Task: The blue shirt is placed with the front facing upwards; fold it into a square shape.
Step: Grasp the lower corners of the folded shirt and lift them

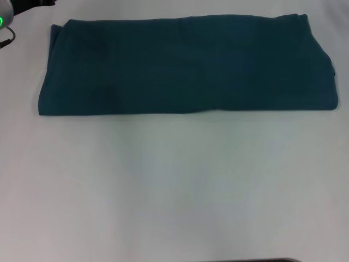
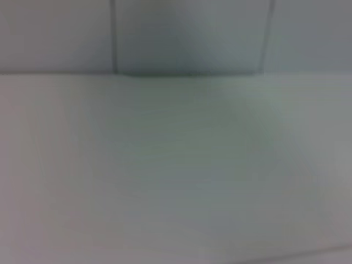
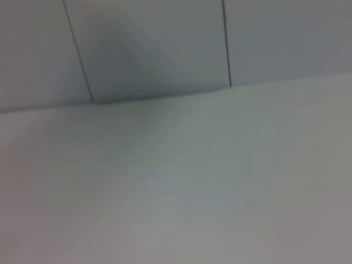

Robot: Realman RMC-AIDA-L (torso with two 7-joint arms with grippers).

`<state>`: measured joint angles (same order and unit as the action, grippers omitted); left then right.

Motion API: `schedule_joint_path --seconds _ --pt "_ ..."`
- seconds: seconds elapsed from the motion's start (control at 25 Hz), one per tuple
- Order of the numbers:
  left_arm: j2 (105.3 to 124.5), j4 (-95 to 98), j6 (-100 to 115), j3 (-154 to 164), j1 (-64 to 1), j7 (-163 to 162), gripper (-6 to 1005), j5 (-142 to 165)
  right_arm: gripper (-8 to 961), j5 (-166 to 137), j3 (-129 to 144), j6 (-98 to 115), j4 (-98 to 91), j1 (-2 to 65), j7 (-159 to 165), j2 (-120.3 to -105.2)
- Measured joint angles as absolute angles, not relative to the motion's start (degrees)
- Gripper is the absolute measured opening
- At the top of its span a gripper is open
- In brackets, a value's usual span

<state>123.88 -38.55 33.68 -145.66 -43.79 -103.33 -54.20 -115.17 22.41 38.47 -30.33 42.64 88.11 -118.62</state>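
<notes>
At the far left edge of the head view a small green light (image 1: 1, 22) glows on a dark object with a cable, cut off by the frame, just beyond the shirt's left end. The shirt (image 1: 185, 65) lies on the white table (image 1: 174, 185), folded into a long band that runs left to right across the far part of the table. Its left end shows a rounded, layered fold at the far corner and a squarer near corner; the near long edge is straight and lies flat on the table. The cloth is plain dark teal here, with faint creases and no lettering, collar or sleeve showing. At the right end the layers bunch a little, with an edge sticking out on the right side. The near half of the table is bare white surface. Of the grippers, only part of the left one shows, at the far left corner of the head view, so I cannot tell how their jaws stand. The left wrist view shows only table (image 2: 176, 176) meeting a pale panelled wall (image 2: 187, 33); the right wrist view shows the same, table (image 3: 176, 187) and wall (image 3: 154, 44).
</notes>
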Motion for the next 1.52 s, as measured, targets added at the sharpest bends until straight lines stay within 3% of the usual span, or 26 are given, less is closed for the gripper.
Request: schedule_joint_path --seconds 0.28,0.4,0.52,0.64,0.88,1.12,1.52 --pt "123.9 -44.7 47.3 -145.1 -38.2 -104.3 502 -59.6 468 -111.9 22.4 46.1 -33.0 38.0 85.9 -118.83" --pt "123.89 -47.2 54.0 -145.1 -35.7 -106.1 638 -59.8 590 -111.9 22.4 52.9 -34.3 34.8 87.3 -118.18" --pt "123.93 -50.5 60.6 -145.1 -32.6 -107.7 762 -60.0 826 -112.1 22.5 61.1 -37.3 30.9 90.3 -117.19" --pt "123.97 -52.3 65.5 -145.1 -30.5 -107.5 880 -61.2 858 -112.2 22.6 68.1 -40.2 27.4 95.1 -115.85" --pt "124.0 -53.8 70.5 -145.1 -26.7 -106.3 907 -63.9 920 -113.8 23.1 77.2 -41.4 22.8 104.5 -111.95" --pt "123.91 -53.9 72.2 -144.4 -25.1 -104.8 905 -64.2 931 -123.7 23.1 85.2 -41.1 22.6 115.5 -108.32" --pt "123.75 -54.0 72.7 -144.2 -23.6 -103.2 902 -63.8 928 -131.5 23.1 90.3 -40.9 24.2 121.9 -107.76"
